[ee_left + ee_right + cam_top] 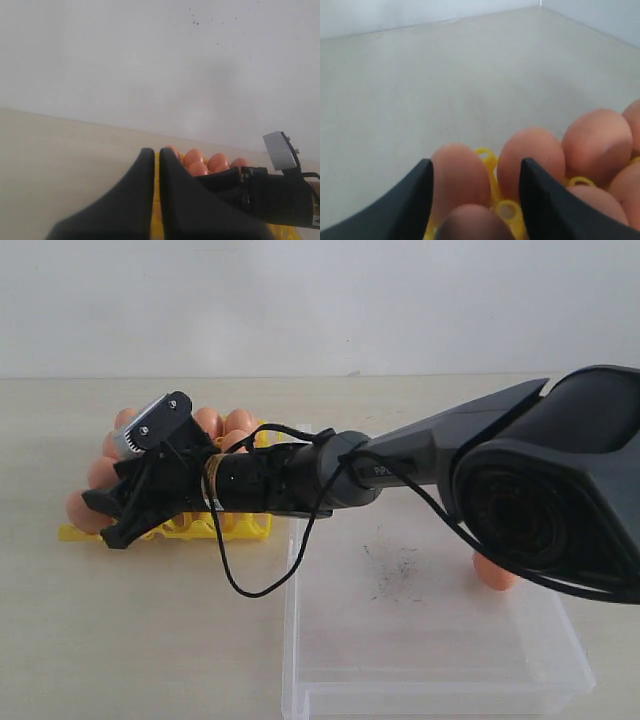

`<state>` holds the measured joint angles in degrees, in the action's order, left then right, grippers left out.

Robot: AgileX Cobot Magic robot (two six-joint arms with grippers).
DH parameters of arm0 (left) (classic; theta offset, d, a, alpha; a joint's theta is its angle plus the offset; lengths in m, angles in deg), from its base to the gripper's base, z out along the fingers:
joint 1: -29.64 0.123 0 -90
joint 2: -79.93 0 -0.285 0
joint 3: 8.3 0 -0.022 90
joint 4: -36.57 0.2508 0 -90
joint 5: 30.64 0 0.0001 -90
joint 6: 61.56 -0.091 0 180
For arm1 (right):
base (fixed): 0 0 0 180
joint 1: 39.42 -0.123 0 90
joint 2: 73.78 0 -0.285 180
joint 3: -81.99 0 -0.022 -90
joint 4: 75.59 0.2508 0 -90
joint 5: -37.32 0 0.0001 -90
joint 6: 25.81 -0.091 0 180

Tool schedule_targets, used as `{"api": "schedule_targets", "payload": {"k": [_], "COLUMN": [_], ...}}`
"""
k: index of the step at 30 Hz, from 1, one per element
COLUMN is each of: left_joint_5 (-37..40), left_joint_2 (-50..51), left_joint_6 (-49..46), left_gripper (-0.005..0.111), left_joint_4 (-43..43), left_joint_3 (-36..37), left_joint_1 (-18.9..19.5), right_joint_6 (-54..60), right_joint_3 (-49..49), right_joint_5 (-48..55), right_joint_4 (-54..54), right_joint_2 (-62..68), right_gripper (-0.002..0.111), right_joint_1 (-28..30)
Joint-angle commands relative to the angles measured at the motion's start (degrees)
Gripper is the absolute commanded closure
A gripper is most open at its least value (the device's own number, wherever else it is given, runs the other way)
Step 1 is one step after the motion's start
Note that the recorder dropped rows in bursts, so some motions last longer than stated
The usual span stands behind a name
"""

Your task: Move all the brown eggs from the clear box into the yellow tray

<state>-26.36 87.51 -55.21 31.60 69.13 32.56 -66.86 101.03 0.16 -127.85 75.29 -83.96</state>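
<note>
The yellow tray [240, 528] sits at the left of the table and holds several brown eggs [85, 510]. My right gripper [100, 520] reaches across over the tray's near-left corner. In the right wrist view the right gripper [476, 162] is open. A blurred egg [475, 222] lies low between its fingers with a small gap on each side, and more eggs [530, 155] stand in cups of the tray [487, 157] beyond. One egg [493, 570] rests in the clear box [430, 640], half hidden behind the arm. My left gripper [156, 150] is shut and empty, facing the tray's eggs [193, 157].
The right arm [540, 470] stretches over the clear box and hides its far right part. A black cable [262, 590] loops down from the wrist over the box's left edge. Dark scuff marks [390, 570] mark the box floor. A pale wall stands behind the table.
</note>
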Motion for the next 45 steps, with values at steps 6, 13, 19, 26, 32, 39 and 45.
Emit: {"api": "schedule_targets", "payload": {"k": [6,13,19,26,32,39,45], "left_joint_5": [-0.32,-0.32,-0.32,-0.32,-0.32,-0.32,-0.32], "left_joint_2": [0.2,0.2,0.2,0.2,0.2,0.2,0.2], "left_joint_6": [0.07,0.07,0.07,0.07,0.07,0.07,0.07], "left_gripper": [0.103,0.103,0.103,0.103,0.103,0.103,0.103], "left_joint_4": [-0.03,-0.03,-0.03,-0.03,-0.03,-0.03,-0.03], "left_joint_3": [-0.21,-0.21,-0.21,-0.21,-0.21,-0.21,-0.21], "left_joint_1": [-0.22,-0.22,-0.22,-0.22,-0.22,-0.22,-0.22], "right_joint_6": [-11.68,-27.61,-41.25,-45.9,-47.5,-48.02,-47.98], "right_joint_3": [-0.27,-0.27,-0.27,-3.24,-9.87,-22.43,-31.93], "right_joint_5": [2.28,-2.29,-7.55,-6.27,-0.67,11.07,31.2], "right_joint_4": [-10.01,-27.94,-45.18,-47.68,-47.68,-47.68,-47.68], "right_joint_2": [-5.29,-10.44,-14.86,-19.63,-26.44,-37.64,-46.79], "right_gripper": [0.061,0.093,0.109,0.109,0.109,0.109,0.109], "right_joint_1": [0.06,0.06,0.06,0.81,4.78,10.51,12.36]}}
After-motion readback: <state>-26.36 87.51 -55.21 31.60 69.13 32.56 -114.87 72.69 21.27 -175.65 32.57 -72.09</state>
